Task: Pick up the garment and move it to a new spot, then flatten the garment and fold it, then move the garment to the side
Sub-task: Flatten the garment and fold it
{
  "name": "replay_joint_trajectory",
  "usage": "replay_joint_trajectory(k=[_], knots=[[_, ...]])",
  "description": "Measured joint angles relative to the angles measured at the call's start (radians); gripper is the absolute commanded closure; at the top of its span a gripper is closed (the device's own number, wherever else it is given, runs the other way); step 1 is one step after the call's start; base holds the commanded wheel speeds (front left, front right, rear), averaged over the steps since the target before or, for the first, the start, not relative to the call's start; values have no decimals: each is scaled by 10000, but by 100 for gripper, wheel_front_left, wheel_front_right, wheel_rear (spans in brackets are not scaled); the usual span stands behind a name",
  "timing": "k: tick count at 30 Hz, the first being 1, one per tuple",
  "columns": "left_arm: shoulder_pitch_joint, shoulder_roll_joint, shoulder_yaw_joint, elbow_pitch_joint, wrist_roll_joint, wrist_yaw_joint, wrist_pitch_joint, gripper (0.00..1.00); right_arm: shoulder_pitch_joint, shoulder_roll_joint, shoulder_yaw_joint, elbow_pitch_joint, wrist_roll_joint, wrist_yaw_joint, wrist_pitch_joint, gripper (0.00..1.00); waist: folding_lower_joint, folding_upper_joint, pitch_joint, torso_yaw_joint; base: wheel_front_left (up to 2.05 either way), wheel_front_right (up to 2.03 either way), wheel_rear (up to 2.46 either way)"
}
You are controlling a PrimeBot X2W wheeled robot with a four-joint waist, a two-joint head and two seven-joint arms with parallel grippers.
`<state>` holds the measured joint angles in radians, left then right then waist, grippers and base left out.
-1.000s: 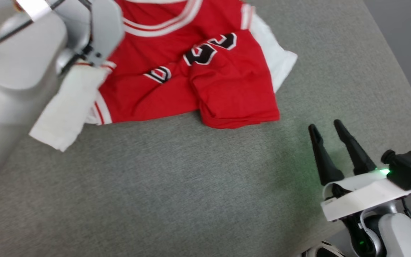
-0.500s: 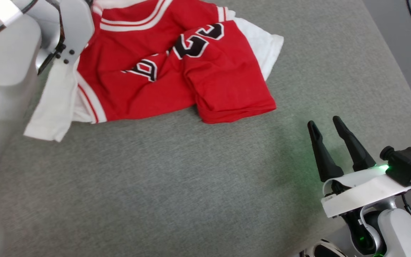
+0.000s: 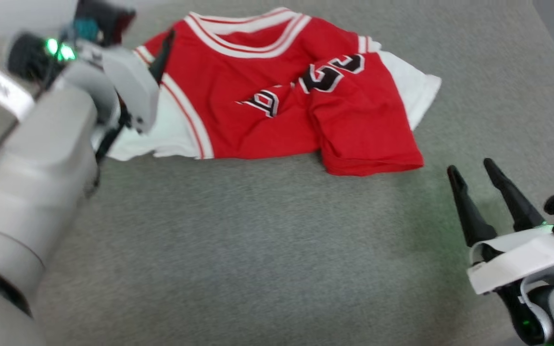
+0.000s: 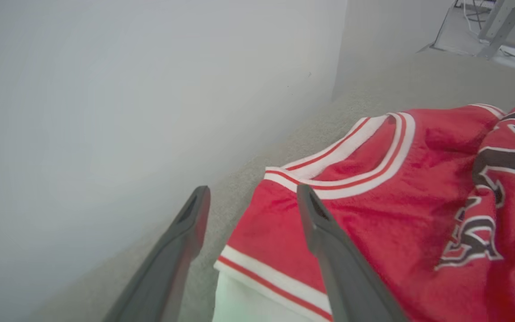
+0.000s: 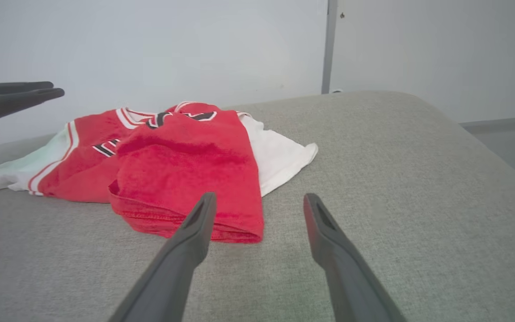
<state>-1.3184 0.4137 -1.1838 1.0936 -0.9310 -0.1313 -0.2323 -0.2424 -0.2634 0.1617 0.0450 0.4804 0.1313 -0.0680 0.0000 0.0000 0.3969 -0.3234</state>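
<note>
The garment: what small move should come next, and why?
Probably move the right gripper forward to the garment's near hem corner. The garment lies rumpled on the cushion, a fold crossing the lettering, so it needs flattening. The right jaws are open, nearest that corner; the left gripper hovers open at the shoulder.

The left forearm [image 3: 36, 154] hides part of the garment's [image 3: 277, 101] white sleeve [image 3: 166, 134].

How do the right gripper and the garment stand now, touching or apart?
Apart. The head view shows bare grey surface between the right gripper and the garment.
</note>
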Motion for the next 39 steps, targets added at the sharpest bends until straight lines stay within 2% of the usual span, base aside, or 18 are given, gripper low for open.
replay_joint_trajectory(k=[4, 7, 13, 18, 21, 28, 33, 36, 39], knots=[[1161, -107, 660, -207, -502, 8, -280, 0, 303, -184, -368, -186, -73, 0, 169, 0, 0, 0, -400, 519, 0, 0, 0], [2024, -42, 1762, -1114, -535, 345, -295, 0, 557, -336, -706, -307, -163, 0, 284, 0, 0, 0, -689, 954, 0, 0, 0], [4783, 263, 4426, -3540, 485, 1158, -314, 0, 1020, -487, -1478, -531, -272, 0, 571, 0, 0, 0, -1219, 1879, 0, 0, 0], [7078, 138, 6194, -5522, 1866, 1542, -318, 0, 1147, -872, -1804, -512, -178, 0, 1083, 0, 0, 0, -1603, 2651, 0, 0, 0], [8217, -31, 6878, -6529, 2627, 1676, -318, 0, 972, -1404, -1783, -238, 88, 0, 1682, 0, 0, 0, -1784, 3093, 0, 0, 0], [10164, -487, 8078, -8316, 3705, 1720, -318, 0, -650, -3216, -1133, 1112, 871, 0, 3603, 0, 0, 0, -1925, 3974, 0, 0, 0], [10605, -861, 8589, -9053, 4115, 1528, -318, 0, -2109, -4567, -418, 2238, 1684, 0, 5321, 0, 0, 0, -1536, 4363, 0, 0, 0], [10630, -1018, 8798, -9283, 4357, 1373, -318, 0, -2958, -5181, -63, 2830, 2127, 0, 6454, 0, 0, 0, -1156, 4523, 0, 0, 0], [10619, -1179, 8985, -9465, 4531, 1179, -318, 0, -3763, -5708, 240, 3271, 2309, 0, 7051, 0, 0, 0, -747, 4686, 0, 0, 0]])
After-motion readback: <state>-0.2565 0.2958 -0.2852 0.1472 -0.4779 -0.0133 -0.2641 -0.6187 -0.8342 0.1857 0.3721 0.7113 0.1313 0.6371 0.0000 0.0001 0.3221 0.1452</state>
